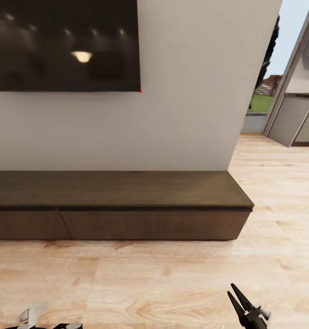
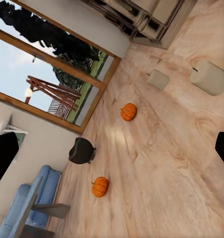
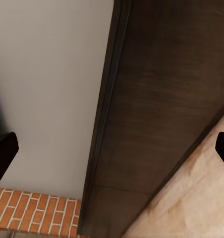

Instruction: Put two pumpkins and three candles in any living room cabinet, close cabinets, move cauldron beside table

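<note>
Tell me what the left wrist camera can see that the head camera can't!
The left wrist camera has two pumpkins, the black cauldron, two pale candles and a blue sofa. The head camera has the long brown cabinet with its drawers shut, the TV and the right hand. Both share the wood-plank floor.

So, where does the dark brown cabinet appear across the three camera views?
Head view: the cabinet runs across the middle, against the white wall.
Right wrist view: the cabinet is seen close up, beside that wall.
Left wrist view: it is out of view.
Shared landmark: the wood-plank floor.
</note>
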